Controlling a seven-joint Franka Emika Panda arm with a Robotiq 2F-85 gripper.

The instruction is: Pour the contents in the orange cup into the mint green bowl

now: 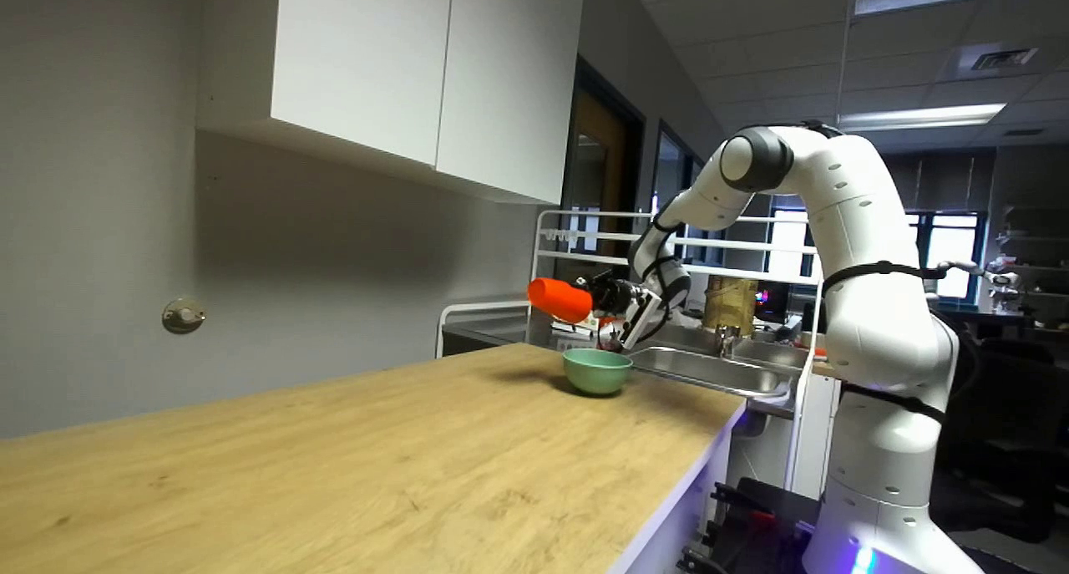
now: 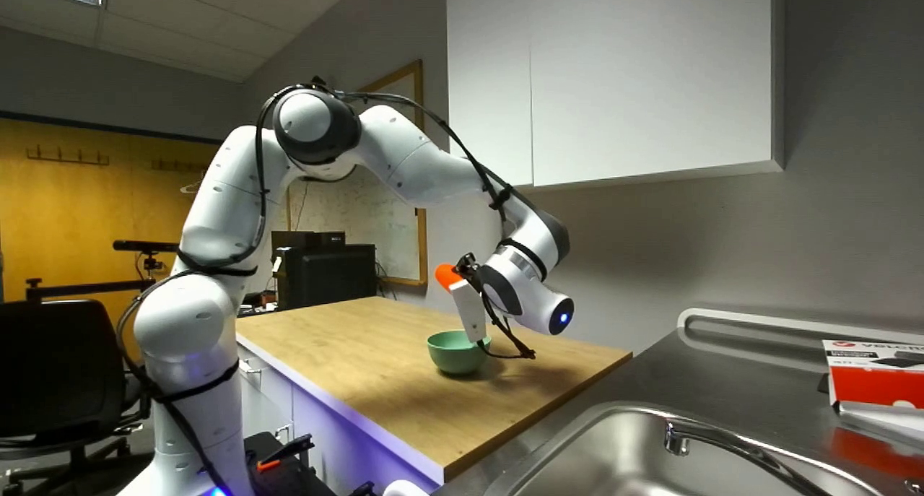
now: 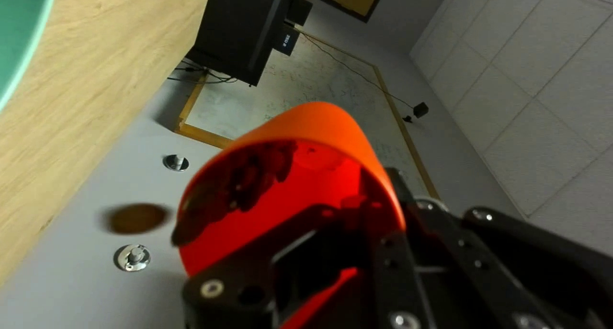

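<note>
A robot gripper (image 1: 591, 293) clasps an orange cup (image 1: 560, 300), tipped above a mint green bowl (image 1: 595, 377).
Fingers (image 3: 234, 298) hold it near the mouth; its long axis slopes from raised base to lower mouth, which faces the wrist. In the wrist view, dark pieces (image 3: 251, 178) lie inside and a blurred brown piece (image 3: 138, 219) is in mid-air. Air separates cup from bowl, which stands on the wooden counter (image 1: 334, 490), back from the edge beside the sink (image 2: 621, 460).
</note>
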